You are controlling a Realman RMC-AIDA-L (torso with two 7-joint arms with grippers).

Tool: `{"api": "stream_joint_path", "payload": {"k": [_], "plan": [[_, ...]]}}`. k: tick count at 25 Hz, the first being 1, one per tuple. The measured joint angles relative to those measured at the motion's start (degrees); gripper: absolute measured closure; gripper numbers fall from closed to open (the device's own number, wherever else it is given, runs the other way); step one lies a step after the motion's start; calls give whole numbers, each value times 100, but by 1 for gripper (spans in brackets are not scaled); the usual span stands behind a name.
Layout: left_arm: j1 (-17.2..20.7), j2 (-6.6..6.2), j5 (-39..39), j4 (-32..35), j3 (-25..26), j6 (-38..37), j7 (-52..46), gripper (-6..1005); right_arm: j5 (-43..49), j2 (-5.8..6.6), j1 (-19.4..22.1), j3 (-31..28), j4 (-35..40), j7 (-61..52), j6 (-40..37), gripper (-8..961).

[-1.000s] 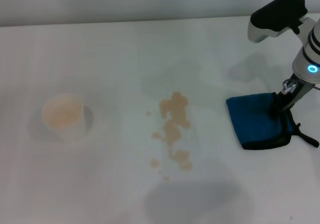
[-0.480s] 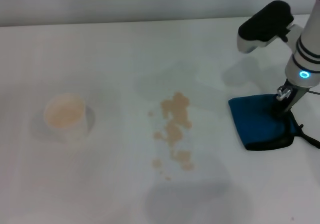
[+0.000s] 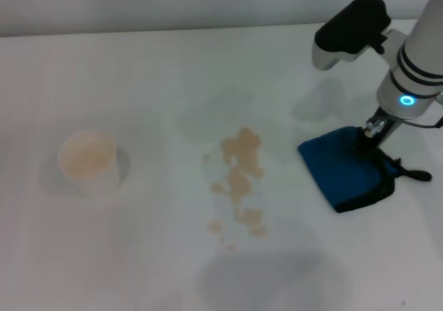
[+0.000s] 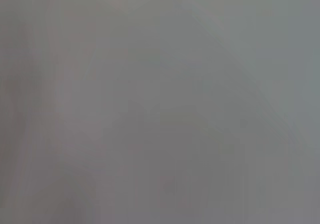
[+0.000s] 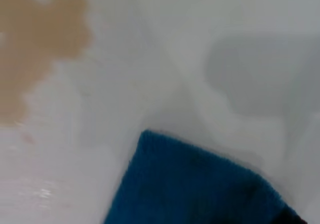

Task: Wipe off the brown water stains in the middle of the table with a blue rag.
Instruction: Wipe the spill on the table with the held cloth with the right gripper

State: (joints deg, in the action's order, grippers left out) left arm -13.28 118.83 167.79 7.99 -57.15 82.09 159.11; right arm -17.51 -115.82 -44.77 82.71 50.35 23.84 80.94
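Right hand, grip closed, presses the blue rag on the worktop; brown stains remain unwiped.

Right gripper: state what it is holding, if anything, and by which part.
The right gripper is down on the small bright-blue fluffy rag, at its far right edge near the black loop tag. Its fingers are closed on the cloth. The left gripper is out of view.

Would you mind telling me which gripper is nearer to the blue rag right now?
The right. The right gripper is on the rag's far right edge; the left gripper is out of view in every picture.
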Motion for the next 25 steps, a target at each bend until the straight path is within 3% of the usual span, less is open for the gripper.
{"api": "stream_joint_path", "payload": {"k": [7, 25], "plan": [[-23, 0, 0, 25, 12, -15, -12, 125, -784, -4, -7, 60, 90, 484, 195, 876], [-320, -13, -9, 0, 183, -96, -37, 123, -2966, -12, -205, 1180, 81, 1332, 963, 881]]}}
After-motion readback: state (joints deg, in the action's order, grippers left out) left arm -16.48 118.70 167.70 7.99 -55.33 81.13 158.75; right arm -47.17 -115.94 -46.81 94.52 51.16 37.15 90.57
